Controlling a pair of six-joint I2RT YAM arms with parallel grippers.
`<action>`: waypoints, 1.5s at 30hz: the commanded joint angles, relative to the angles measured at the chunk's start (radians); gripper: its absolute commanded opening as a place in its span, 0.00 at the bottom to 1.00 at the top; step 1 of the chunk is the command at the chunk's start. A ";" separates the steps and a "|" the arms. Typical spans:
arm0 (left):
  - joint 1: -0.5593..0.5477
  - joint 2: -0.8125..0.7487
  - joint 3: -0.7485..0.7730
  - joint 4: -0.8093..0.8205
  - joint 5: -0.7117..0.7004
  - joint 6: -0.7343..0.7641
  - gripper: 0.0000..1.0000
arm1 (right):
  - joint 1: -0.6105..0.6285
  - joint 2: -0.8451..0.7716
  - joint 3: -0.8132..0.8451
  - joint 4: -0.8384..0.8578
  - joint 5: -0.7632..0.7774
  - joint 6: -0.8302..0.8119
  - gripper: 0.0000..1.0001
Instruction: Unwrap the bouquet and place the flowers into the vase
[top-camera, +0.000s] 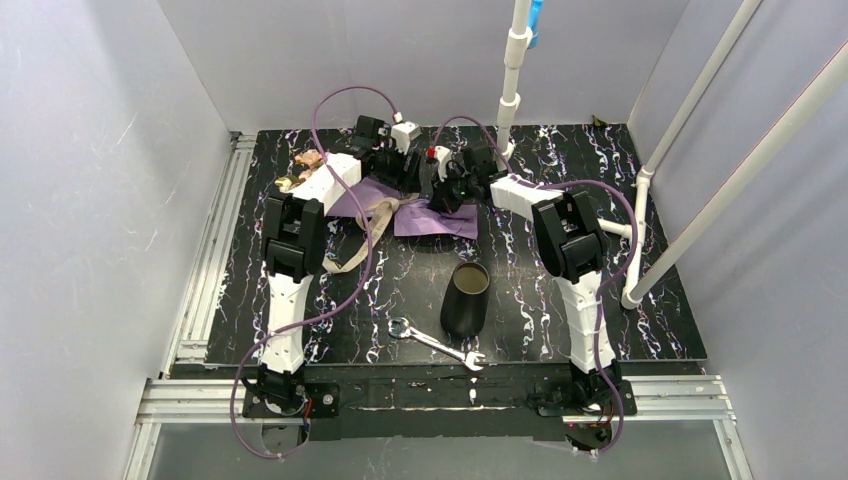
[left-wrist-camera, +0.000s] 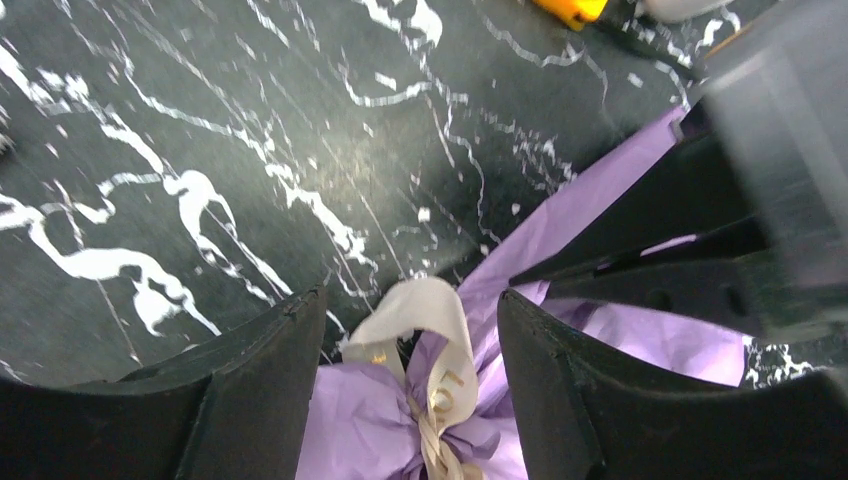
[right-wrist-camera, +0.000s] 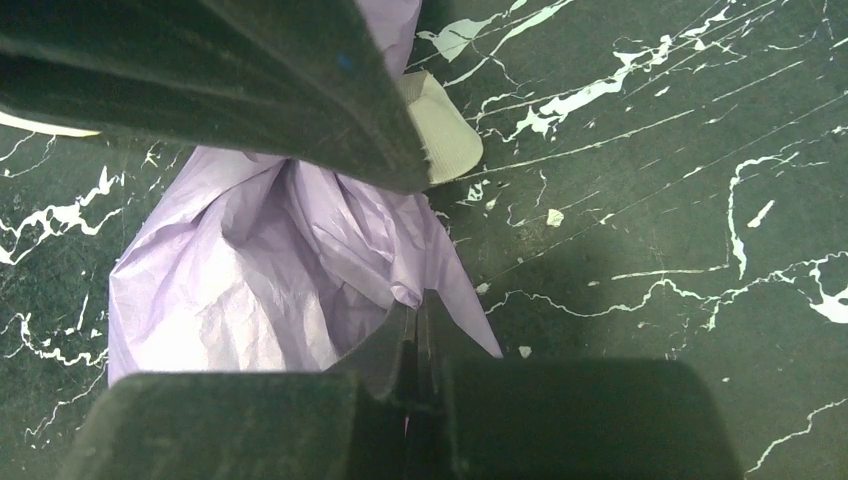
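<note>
The wrench (top-camera: 437, 343) lies nearest on the desk (top-camera: 640, 310), and the vase (top-camera: 466, 298) stands upright just beyond it. Farther back the bouquet (top-camera: 420, 215) lies flat. The left tool (left-wrist-camera: 410, 300) has its jaws apart, straddling the ribbon (left-wrist-camera: 440, 330). The right tool (right-wrist-camera: 415, 335) is pinched shut on the bouquet's purple paper.

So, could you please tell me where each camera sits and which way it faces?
Top external: above and behind the bases, looking down on the table; left arm, right arm, bouquet, vase, wrench.
Left wrist: on the left arm, looking down between its open jaws at the ribbon.
Right wrist: on the right arm, looking down past shut jaws pinching purple paper.
Shared: both wrist views show paper and ribbon.
</note>
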 joint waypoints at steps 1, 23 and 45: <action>-0.006 -0.012 0.041 -0.102 0.013 -0.016 0.62 | -0.014 -0.038 -0.022 0.018 0.000 0.056 0.01; 0.169 -0.204 0.306 0.001 0.081 -0.346 0.00 | -0.015 -0.049 -0.073 0.014 0.113 0.011 0.01; 0.483 -0.413 0.432 0.222 0.095 -0.330 0.00 | -0.014 -0.063 -0.088 -0.002 0.193 -0.033 0.01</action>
